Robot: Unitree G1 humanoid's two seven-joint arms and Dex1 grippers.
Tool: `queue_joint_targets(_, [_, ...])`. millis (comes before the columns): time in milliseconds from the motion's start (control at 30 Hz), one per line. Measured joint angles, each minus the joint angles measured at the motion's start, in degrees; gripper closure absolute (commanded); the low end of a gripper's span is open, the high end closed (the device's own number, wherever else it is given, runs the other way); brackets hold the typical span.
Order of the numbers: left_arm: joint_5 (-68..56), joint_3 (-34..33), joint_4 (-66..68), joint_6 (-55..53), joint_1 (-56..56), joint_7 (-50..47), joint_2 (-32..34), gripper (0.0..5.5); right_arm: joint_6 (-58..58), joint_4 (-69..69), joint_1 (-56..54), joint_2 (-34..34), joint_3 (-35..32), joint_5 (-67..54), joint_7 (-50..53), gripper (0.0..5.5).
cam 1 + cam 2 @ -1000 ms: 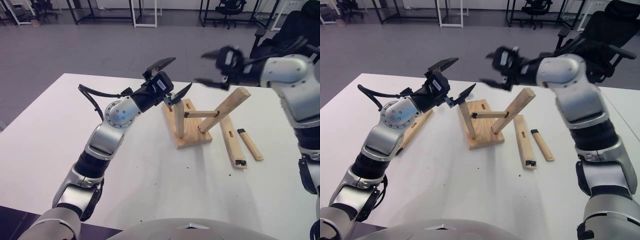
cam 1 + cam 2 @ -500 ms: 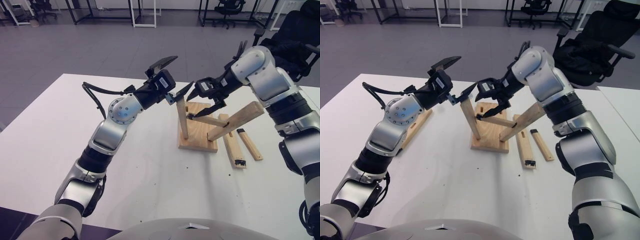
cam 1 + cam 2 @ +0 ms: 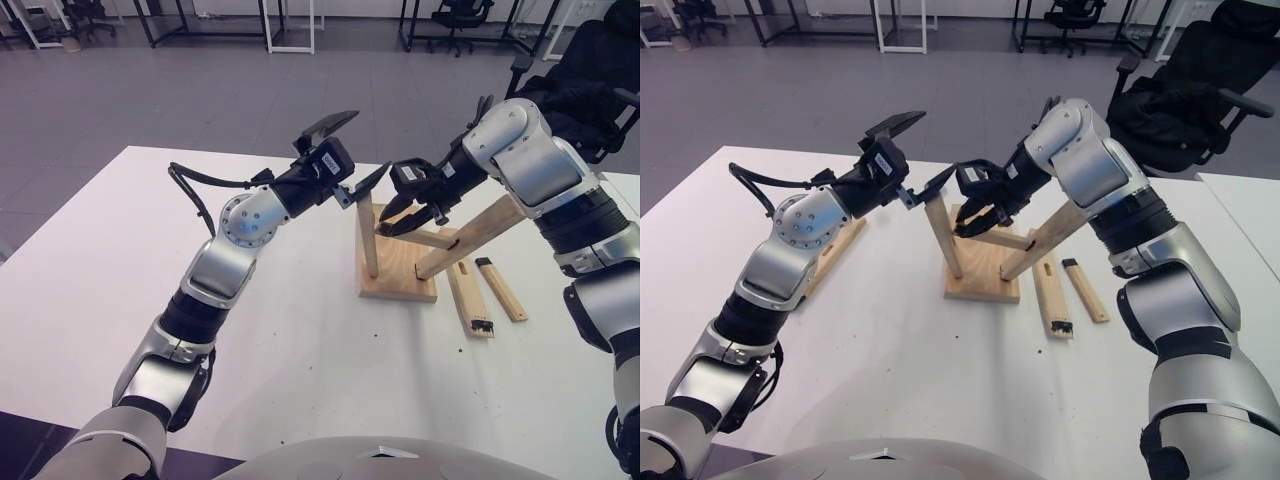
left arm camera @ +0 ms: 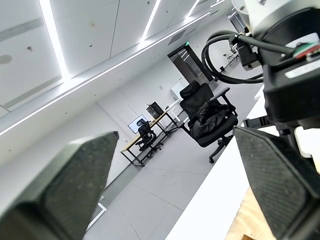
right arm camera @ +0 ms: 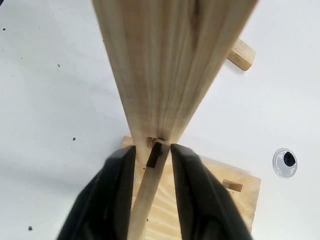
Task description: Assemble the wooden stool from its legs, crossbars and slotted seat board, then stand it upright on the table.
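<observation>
Over the seat board (image 3: 395, 286), my right end effector (image 5: 152, 158) is clamping the crossbar (image 3: 430, 238) while my left end effector (image 3: 370, 140) is gaping empty. I am judging it needs pressing squarely into the leg (image 3: 368, 235).

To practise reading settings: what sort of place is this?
Probably an open-plan office or lab: a black office chair, long ceiling strip lights, and a white worktable on a grey floor.

No legible print anywhere; small white labels (image 3: 321, 166) by both pairs of jaws, unreadable.
</observation>
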State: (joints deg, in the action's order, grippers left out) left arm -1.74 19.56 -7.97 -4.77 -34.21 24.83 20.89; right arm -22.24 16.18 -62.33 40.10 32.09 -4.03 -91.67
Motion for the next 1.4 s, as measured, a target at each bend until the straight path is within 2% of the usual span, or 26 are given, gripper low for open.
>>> queue_joint_targets(500, [-0.01,1.38,2.69,2.01,-1.15,0.05,-2.51,1.26,-1.28,-5.57,2.81,3.23,0.75,1.09,1.82,4.96])
queue_joint_targets(933, [-0.04,1.36,3.59,0.37,-0.89,-0.04,-4.31,1.26,0.71,-0.80,4.56,0.70,1.74,2.25,2.40,4.97])
queue_joint_targets(967, [-0.07,1.20,3.55,0.23,-0.82,-0.04,-4.48,1.26,0.56,0.24,4.62,0.08,1.35,2.00,2.43,4.62])
queue_joint_targets(1100, [-0.67,0.84,2.60,0.11,-0.44,0.02,-5.41,1.26,-1.40,3.75,6.56,-1.87,0.44,2.56,1.78,3.98])
queue_joint_targets(1233, [-1.10,0.22,2.60,-0.16,-0.52,0.11,-5.50,1.26,-1.27,5.75,5.87,-3.13,-0.58,2.87,0.22,3.10])
queue_joint_targets(1400, [-2.88,-1.53,0.71,-2.05,-0.39,0.79,-5.63,1.26,2.89,8.11,3.28,-4.75,-4.09,4.23,0.93,3.07])
